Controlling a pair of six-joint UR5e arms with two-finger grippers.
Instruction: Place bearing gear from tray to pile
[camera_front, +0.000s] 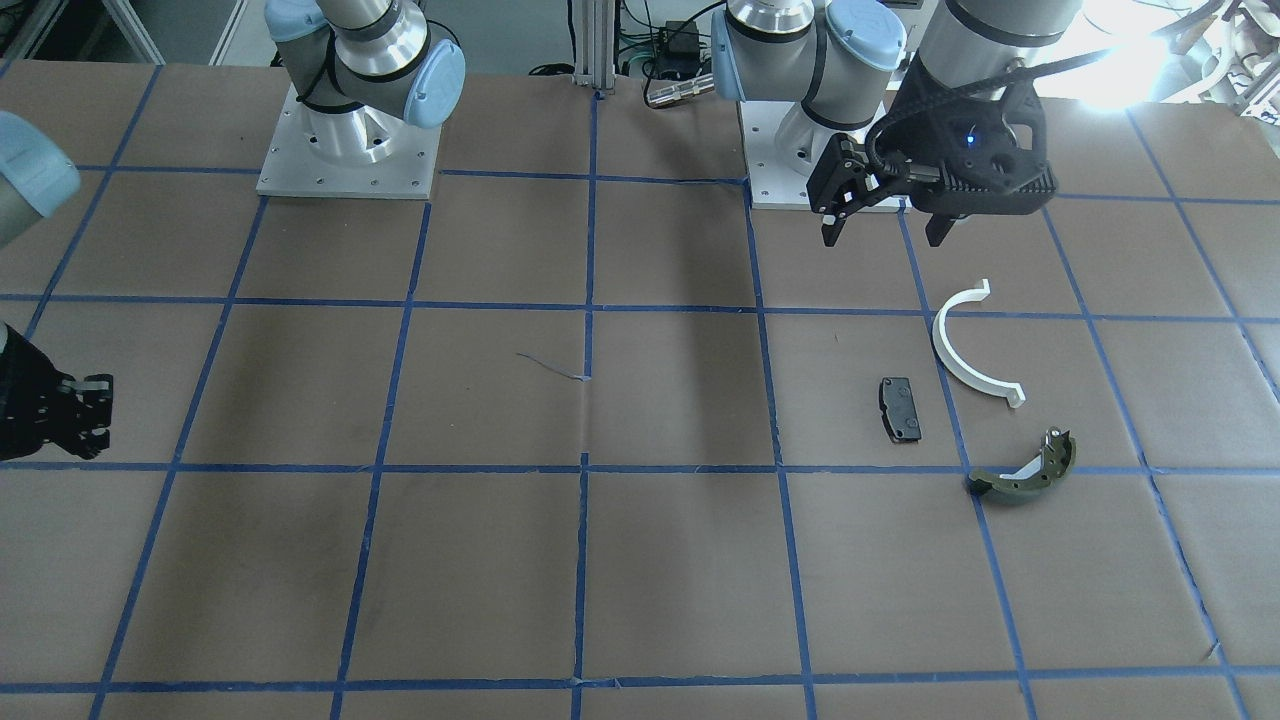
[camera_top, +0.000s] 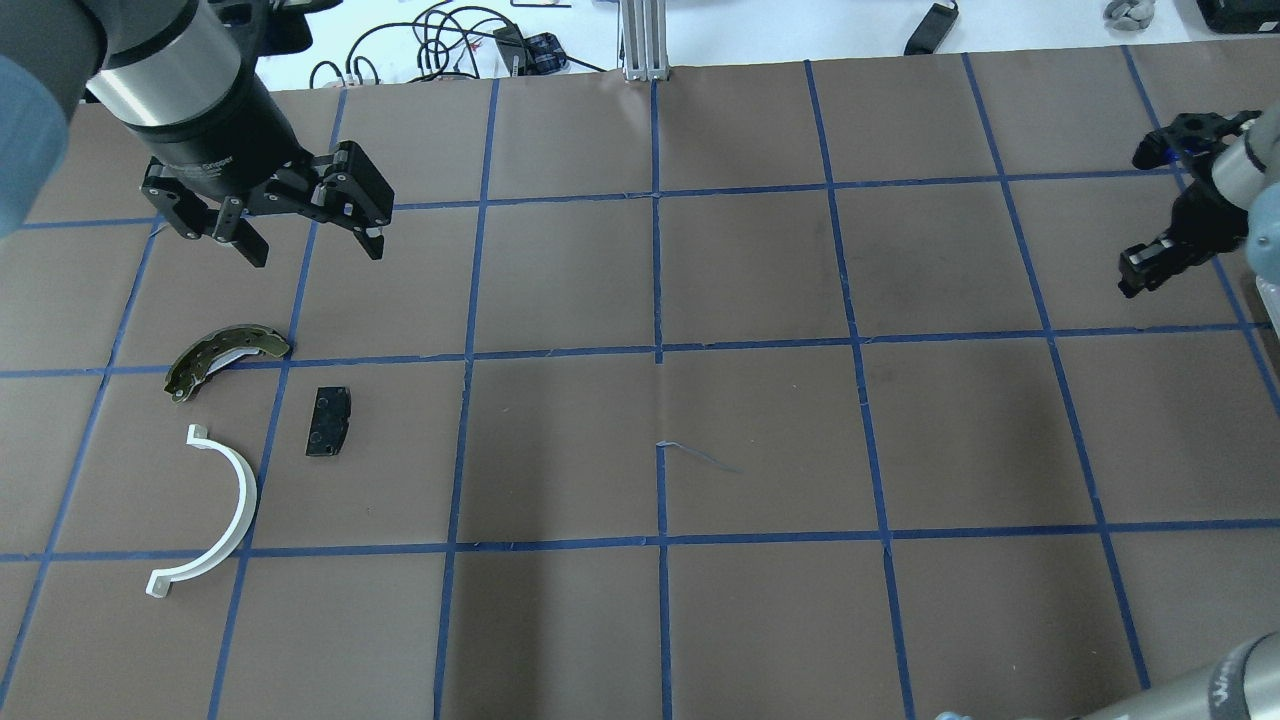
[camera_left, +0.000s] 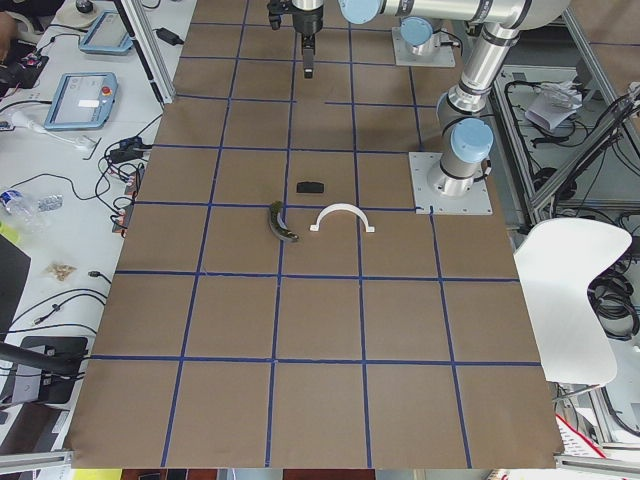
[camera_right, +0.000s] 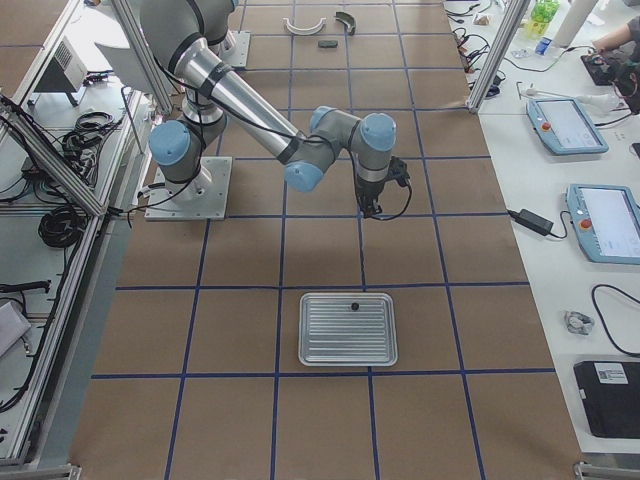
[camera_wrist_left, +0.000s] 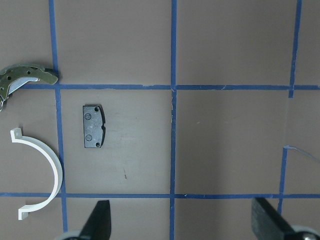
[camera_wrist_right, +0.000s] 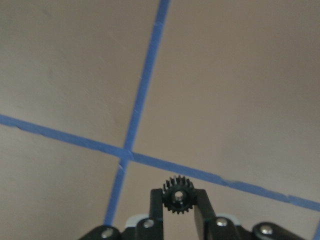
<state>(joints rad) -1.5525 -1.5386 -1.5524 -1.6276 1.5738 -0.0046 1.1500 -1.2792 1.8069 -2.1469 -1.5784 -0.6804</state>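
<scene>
My right gripper is shut on a small black toothed bearing gear and holds it above the brown table; it also shows at the overhead view's right edge. The pile lies at the table's left end: a white half-ring, a black pad and an olive-green brake shoe. My left gripper is open and empty, hovering just beyond the pile. The ribbed metal tray lies at the right end, in the exterior right view only, with a small dark part on it.
The table is brown paper with a blue tape grid. The two arm bases stand on the robot's side. Cables and pendants lie off the table's far edge.
</scene>
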